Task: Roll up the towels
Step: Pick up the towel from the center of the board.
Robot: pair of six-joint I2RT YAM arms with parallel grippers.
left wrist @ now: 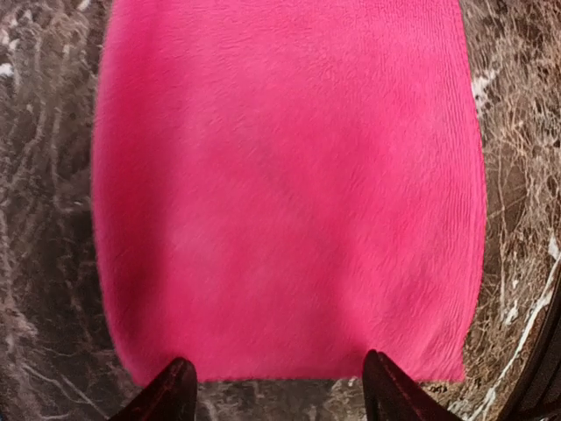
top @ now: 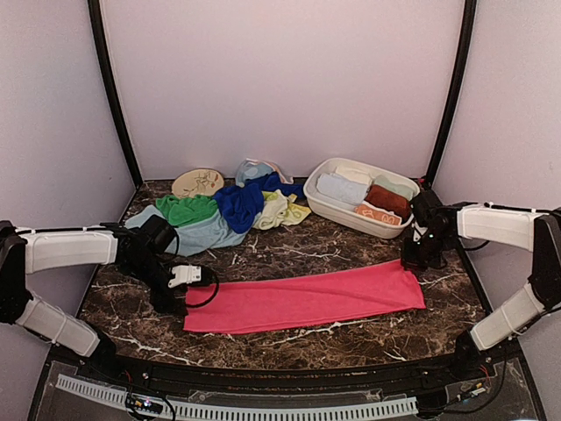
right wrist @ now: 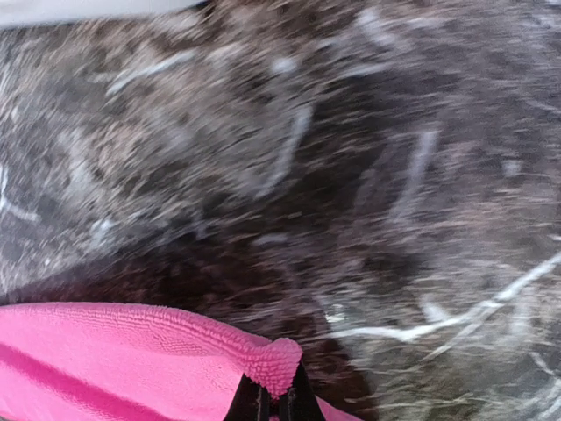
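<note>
Towel heap (top: 230, 210), basin (top: 321, 203) crowd rear; bare strip (top: 302, 254) before them

left arm (top: 66, 248): white link shells, black joints | right arm (top: 495, 224): same white shells, black wrist | black cable (top: 214, 288) looped beside left wrist | left gripper fingers (left wrist: 166, 395): dark, tapered

The left arm (top: 70, 248) is reaching inward with its forearm lying level and its wrist bending downward. The left end effector (top: 178, 300) is hanging low over the tabletop (top: 351, 254), and its two dark fingers (left wrist: 166, 396) are standing wide apart with nothing gripped between them. The right arm (top: 501, 224) is stretching inward too, its wrist dropping steeply. The right end effector (right wrist: 273, 402) is pinching a corner of the pink towel (right wrist: 105, 360) between its closed tips.
</note>
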